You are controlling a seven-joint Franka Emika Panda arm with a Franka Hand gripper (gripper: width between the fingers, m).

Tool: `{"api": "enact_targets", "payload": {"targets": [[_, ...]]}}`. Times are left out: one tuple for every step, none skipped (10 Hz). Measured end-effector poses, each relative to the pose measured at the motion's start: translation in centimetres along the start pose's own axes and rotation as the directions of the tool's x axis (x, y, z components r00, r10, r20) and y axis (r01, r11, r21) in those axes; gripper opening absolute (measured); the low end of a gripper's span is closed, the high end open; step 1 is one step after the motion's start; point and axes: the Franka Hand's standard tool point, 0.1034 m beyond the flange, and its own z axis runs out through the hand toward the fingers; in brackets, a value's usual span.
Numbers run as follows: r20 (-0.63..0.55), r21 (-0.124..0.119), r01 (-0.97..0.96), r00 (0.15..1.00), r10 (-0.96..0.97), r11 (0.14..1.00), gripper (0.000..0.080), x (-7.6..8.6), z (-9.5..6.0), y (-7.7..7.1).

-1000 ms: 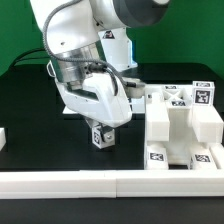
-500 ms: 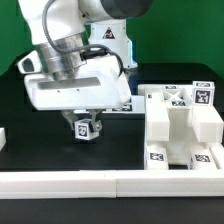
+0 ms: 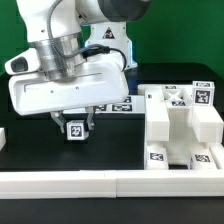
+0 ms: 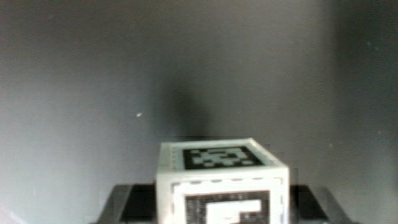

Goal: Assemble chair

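In the exterior view the arm (image 3: 70,75) fills the upper half of the picture, its broad white wrist housing tilted across the middle. Below it, at about eight o'clock from the picture's centre, the gripper (image 3: 74,129) hangs above the black surface (image 3: 115,150) with its jaws narrowed onto a small white tagged block (image 3: 74,130), a loose chair part with a black-and-white square tag facing the camera. The block appears lifted clear of the surface, though the gap beneath it is hard to judge.

At four o'clock stands the partly built chair (image 3: 182,128), a chunky white body with a slot down its middle and tags on its top and front faces. It is well apart from the held block. A long white rail (image 3: 110,180) runs along the front edge of the surface.

The wrist view shows none of the chair body. It gives a close look at the tagged block (image 4: 221,183), showing a tag on its end face and another on the adjoining side, against blurred dark surface. Dark shapes flank the block low down, too dim to identify.
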Motion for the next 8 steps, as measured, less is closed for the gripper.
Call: {"api": "enact_targets", "payload": {"targets": [[0.024, -0.014, 0.208, 0.978, -0.207, 0.978, 0.0281, -0.5, -0.3, 0.2], [0.071, -0.002, 0.347, 0.936, -0.346, 0.938, 0.0281, -1.1, -0.5, 0.0], [0.106, -0.002, 0.485, 0.87, -0.482, 0.874, 0.0281, -1.5, -0.4, 0.0], [0.108, -0.002, 0.521, 0.849, -0.517, 0.854, 0.0281, -1.5, -0.4, 0.2], [0.115, 0.002, 0.58, 0.809, -0.576, 0.815, 0.0281, -1.5, -0.5, 0.5], [0.124, 0.01, 0.659, 0.745, -0.655, 0.752, 0.0281, -1.6, -0.5, 0.7], [0.133, 0.012, 0.701, 0.706, -0.696, 0.713, 0.0281, -1.7, -0.4, 0.9], [0.162, 0.015, 0.807, 0.58, -0.798, 0.59, 0.0281, -2.5, -0.1, 1.0]]}}
